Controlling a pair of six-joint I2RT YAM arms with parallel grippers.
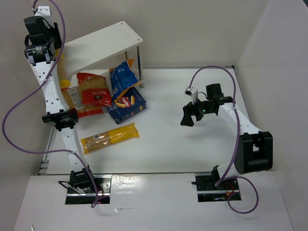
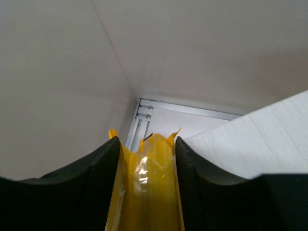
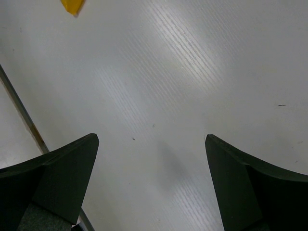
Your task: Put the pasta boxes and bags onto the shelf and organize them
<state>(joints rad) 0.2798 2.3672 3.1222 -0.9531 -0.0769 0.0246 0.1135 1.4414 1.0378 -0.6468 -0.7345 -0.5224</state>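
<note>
Left arm is standing tall along the table's [image 1: 163,149] left edge, with the left gripper [image 2: 146,143] opening around a yellow spaghetti pack [image 2: 149,192] whose crimped end is poking up between the fingers, just beside the shelf [image 1: 103,43] board's edge. Right arm is folding low over the table's right half, right gripper [image 1: 189,117] hanging with jaws spread wide above bare surface. A red bag [image 1: 91,89], a blue bag [image 1: 122,77] and a dark-blue box [image 1: 129,107] are crowding the shelf's front edge, and a second spaghetti pack [image 1: 109,137] is lying toward the near edge.
</note>
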